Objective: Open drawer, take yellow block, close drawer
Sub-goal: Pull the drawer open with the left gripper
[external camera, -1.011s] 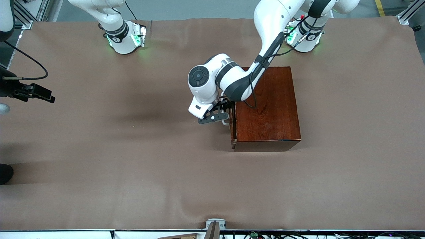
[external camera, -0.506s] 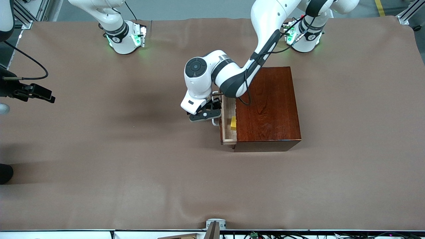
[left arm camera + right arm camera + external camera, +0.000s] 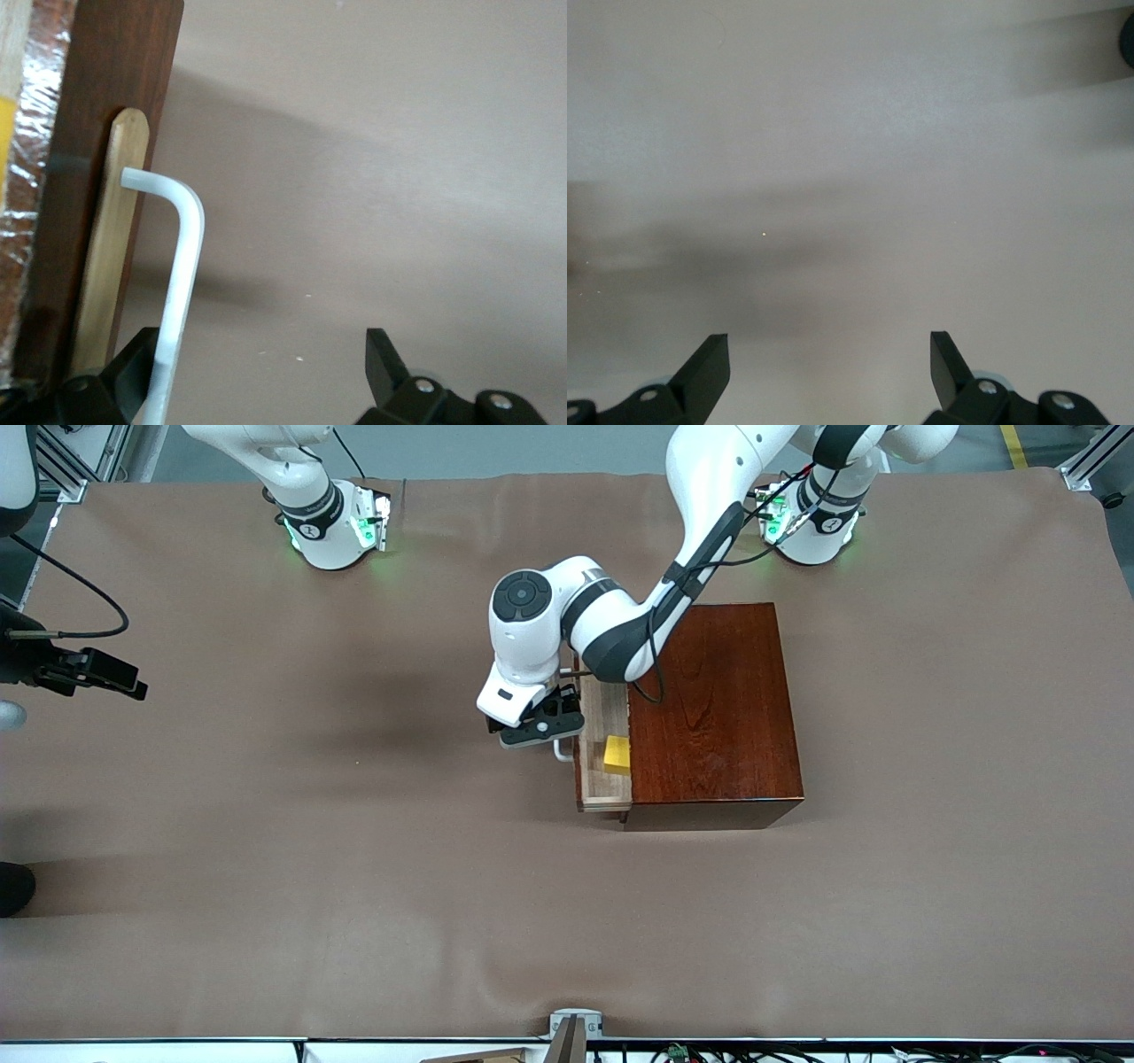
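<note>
Drawer (image 3: 602, 757) out further, yellow block (image 3: 617, 755) exposed; left gripper (image 3: 542, 728) open, hooking handle (image 3: 182, 274); right gripper (image 3: 828, 359) open, empty.

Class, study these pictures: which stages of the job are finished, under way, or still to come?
Done: the drawer is part open, showing the yellow block. In hand: the left tool, fingers spread, has one finger hooked on the handle. Left: lifting the block, closing the drawer. The right arm waits.
</note>
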You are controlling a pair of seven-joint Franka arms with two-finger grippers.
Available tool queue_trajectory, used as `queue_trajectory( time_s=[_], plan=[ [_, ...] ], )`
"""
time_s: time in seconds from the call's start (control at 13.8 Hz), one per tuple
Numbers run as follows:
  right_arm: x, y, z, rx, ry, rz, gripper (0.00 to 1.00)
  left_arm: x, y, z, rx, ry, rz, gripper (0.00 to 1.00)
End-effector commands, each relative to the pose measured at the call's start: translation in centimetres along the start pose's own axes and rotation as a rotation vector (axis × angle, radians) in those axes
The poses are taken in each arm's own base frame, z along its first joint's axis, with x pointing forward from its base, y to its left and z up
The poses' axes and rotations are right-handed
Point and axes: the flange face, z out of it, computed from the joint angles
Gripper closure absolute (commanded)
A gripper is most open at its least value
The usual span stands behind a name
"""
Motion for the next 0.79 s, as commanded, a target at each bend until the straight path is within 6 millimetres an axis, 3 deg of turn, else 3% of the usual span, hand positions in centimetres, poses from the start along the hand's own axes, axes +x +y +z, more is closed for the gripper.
queue_trajectory(
  time_s=[0.0,0.72],
  plan=[
    [-0.2,0.1,-0.4,0.000,0.004,-0.004,0.00,-0.8,1.8,-2.0,-0.060,0.041,-0.005,0.00],
    [-0.2,0.1,-0.4,0.000,0.004,-0.004,0.00,-1.8,1.8,-1.7,-0.020,0.035,0.012,0.00]
  ],
)
